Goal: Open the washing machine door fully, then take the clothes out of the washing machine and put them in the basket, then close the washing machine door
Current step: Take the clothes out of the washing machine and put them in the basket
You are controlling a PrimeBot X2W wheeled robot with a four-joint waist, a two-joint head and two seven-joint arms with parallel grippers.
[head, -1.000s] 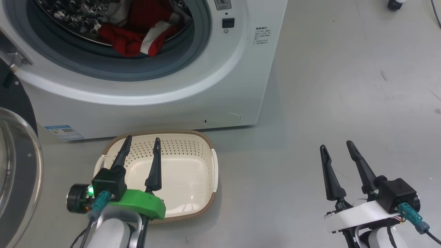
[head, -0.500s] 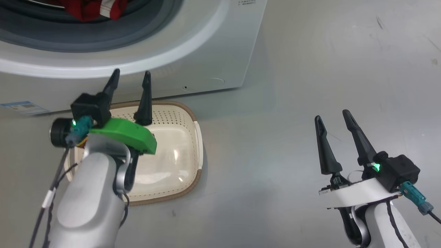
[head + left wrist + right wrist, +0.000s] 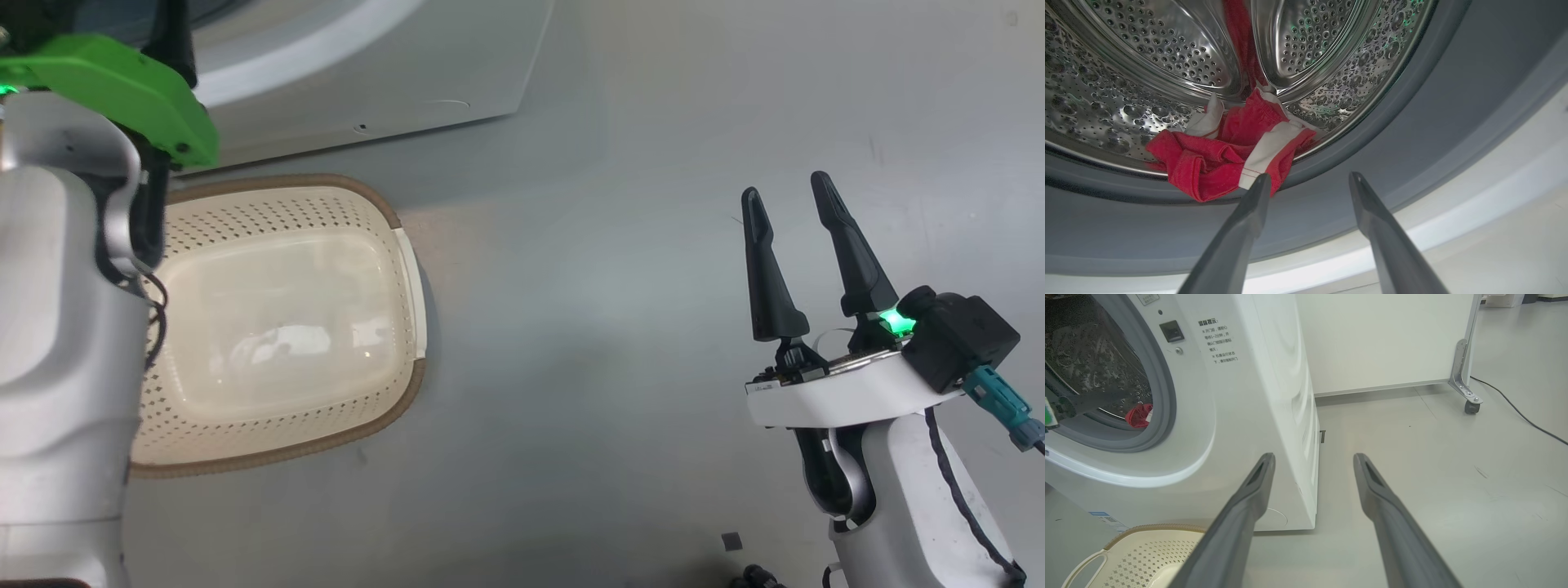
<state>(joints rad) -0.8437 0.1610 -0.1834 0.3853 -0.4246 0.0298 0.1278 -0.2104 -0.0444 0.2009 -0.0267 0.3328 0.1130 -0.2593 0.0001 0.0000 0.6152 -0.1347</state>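
Head view first: looking down into the basket (image 3: 404, 245), cream perforated plastic with a brown woven-look rim, rounded, glossy-bottomed and empty, parked on the smooth grey floor (image 3: 612, 367) just in front of the washing machine (image 3: 367, 73). Over to the right gripper (image 3: 784, 186): hanging above bare floor well apart from the basket, long dark tapered fingers spread, holding nothing.

Left wrist view now: peering straight into the dimpled steel drum (image 3: 1147, 61), ringed by a matte grey rubber gasket (image 3: 1412, 122). There, the clothes (image 3: 1208, 159): crumpled red knit with white trim, slumped at the drum's lip. Left gripper (image 3: 1309, 175) spread wide, one tip near the cloth, clamping nothing.

Right wrist view: white glossy machine flank, a red scrap inside the mouth, a basket corner below.

Reads as door-opening done, given the unobstructed mouth; unloading not yet begun, closing to follow.
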